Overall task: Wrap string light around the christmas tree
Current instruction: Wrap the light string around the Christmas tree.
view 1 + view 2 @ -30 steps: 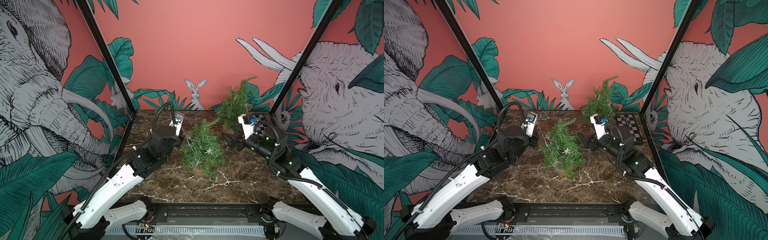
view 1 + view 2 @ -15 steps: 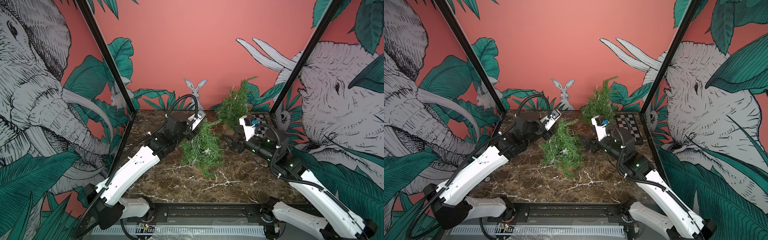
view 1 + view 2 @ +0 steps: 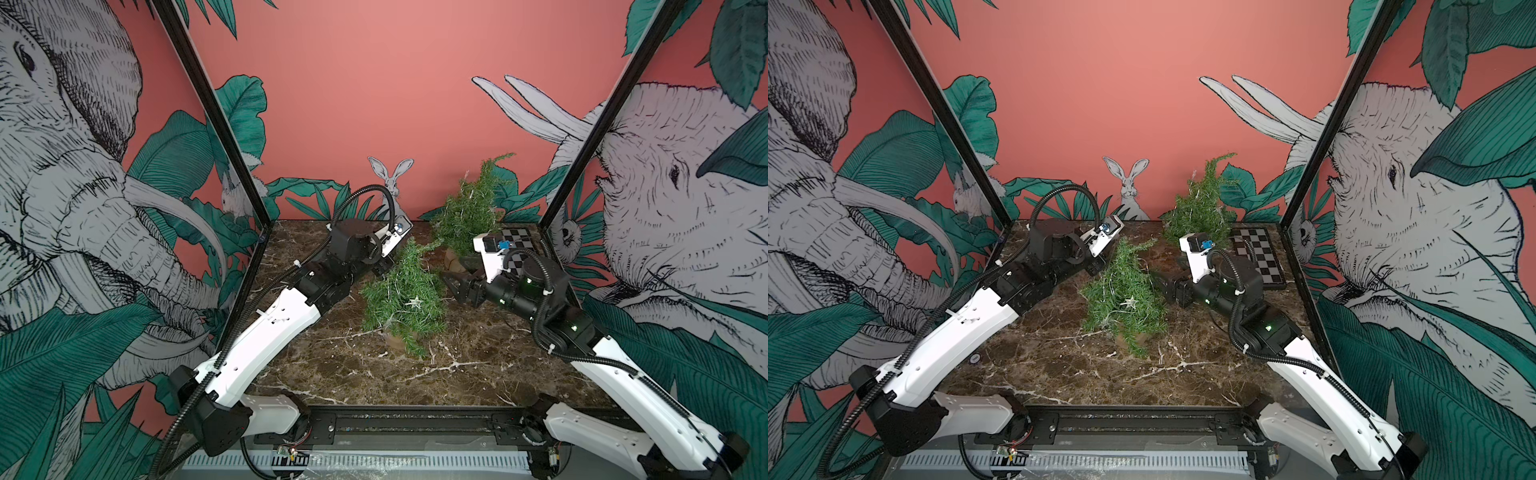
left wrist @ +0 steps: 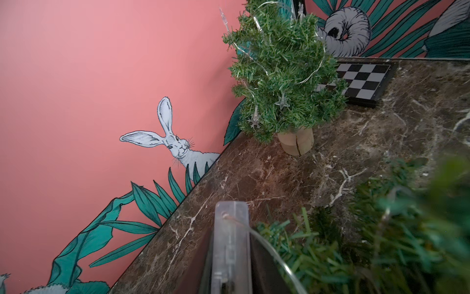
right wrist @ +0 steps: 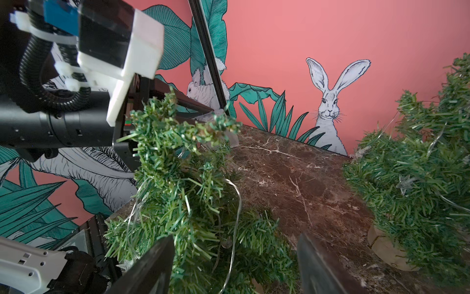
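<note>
- The tree (image 3: 401, 291) sits dead centre in both top views, on the table (image 3: 353, 374). The light (image 3: 414, 301) is looped through its branches, with a clear star showing on the near side.
- I read this as mid-wrap. The wire's tail runs off the foliage to the box (image 4: 230, 244), low centre in the left wrist view.
- The left claw (image 3: 384, 266) is just upper left of the tree's tip in a top view. It has the box pinched between its jaws, up off the marble as far as I can judge.
- Next I'd want that box carried round the tip or set down close by the trunk. The wire needs enough slack that it doesn't drag the tree over.
- The right claw (image 5: 236, 244) is spread wide and holds nothing. Lower branches fill the gap between its fingers (image 5: 152, 267), and in a top view it sits just right of the tree.
- To me it looks placed to take the wire or steady the tree.
- Further out, upper right of centre, there's a second tree (image 3: 469, 216), strung already, with a chessboard (image 3: 517, 243) beside it.
</note>
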Robot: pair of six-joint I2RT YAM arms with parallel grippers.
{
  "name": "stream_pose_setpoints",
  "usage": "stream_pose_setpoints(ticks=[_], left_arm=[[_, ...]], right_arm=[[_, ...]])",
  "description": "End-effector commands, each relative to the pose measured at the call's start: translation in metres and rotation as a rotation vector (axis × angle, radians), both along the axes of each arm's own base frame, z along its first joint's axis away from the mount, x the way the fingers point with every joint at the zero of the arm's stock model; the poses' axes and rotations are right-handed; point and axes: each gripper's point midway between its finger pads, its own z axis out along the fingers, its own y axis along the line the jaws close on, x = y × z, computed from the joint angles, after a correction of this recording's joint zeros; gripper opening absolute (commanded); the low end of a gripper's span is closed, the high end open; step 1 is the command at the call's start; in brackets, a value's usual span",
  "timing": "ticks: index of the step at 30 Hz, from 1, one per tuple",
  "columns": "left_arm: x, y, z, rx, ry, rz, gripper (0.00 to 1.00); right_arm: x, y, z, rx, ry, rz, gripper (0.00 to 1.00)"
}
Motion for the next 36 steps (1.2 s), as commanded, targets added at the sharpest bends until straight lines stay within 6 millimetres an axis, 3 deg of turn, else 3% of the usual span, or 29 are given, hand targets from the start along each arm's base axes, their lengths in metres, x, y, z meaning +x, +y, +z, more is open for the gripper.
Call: stream_pose_setpoints(ticks=[1,8,16,19,22,26,28,30,32,36], left_arm=[[0.006,0.009,0.014,-0.012,-0.024,0.023,0.42],[0.008,0.026,0.014,0.015,-0.024,0.064,0.65],[0.008,0.051,0.026,0.052,-0.061,0.164,0.68],[0.001,0.055,0.042,-0.011,-0.080,0.175,0.74],[-0.011,0.061,0.070,-0.131,-0.130,0.175,0.87],[-0.025,0.083,0.104,-0.300,-0.201,0.248,0.95],[-0.032,0.098,0.110,-0.374,-0.217,0.297,0.99],[-0.038,0.116,0.106,-0.464,-0.214,0.373,0.99],[-0.040,0.130,0.089,-0.511,-0.199,0.446,0.99],[-0.034,0.161,0.021,-0.464,-0.154,0.656,0.99]], right_arm=[[-0.003,0.003,0.015,0.050,-0.034,0.021,0.78],[-0.004,0.003,0.013,0.050,-0.029,0.017,0.78],[-0.002,0.003,0.013,0.057,-0.027,0.014,0.78],[-0.001,0.003,0.014,0.058,-0.029,0.007,0.78],[0.000,-0.002,0.015,0.042,-0.045,-0.017,0.78],[0.003,-0.018,0.021,0.010,-0.099,-0.091,0.77],[0.005,-0.032,0.023,-0.011,-0.138,-0.159,0.77],[0.009,-0.051,0.023,-0.045,-0.193,-0.258,0.80],[0.016,-0.078,0.020,-0.091,-0.253,-0.400,0.85],[0.024,-0.130,0.001,-0.181,-0.431,-0.693,0.96]])
